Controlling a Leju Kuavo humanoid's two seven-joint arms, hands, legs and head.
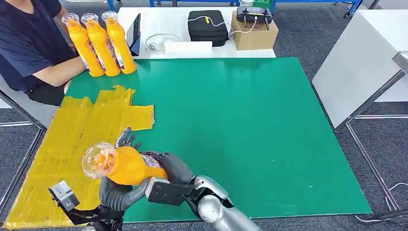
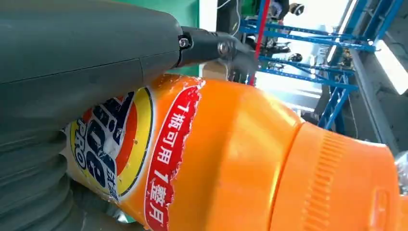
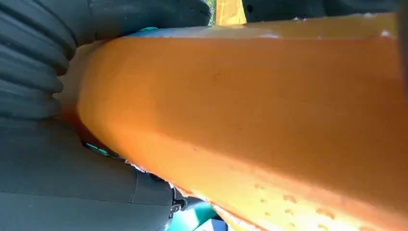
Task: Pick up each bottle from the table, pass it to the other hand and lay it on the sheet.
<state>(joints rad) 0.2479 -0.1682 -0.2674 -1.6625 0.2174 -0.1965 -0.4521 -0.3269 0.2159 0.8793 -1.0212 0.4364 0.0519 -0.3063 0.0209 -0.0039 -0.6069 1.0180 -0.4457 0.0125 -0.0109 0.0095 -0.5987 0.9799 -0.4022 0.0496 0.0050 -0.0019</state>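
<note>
An orange bottle with a clear cap hangs above the near left of the green table, cap pointing to the left. My left hand cups it from below. My right hand grips its base end from the right. Up close, the labelled bottle lies under the left hand. The bare orange side of the bottle presses against the right hand. The yellow sheet lies flat on the table's left part, under and beside the held bottle. Three more orange bottles stand upright at the far left corner.
A person in a dark shirt sits at the far left, forearm on the table next to the standing bottles. Behind the green table, a white table carries a black bag and a cardboard box. A white panel stands to the right.
</note>
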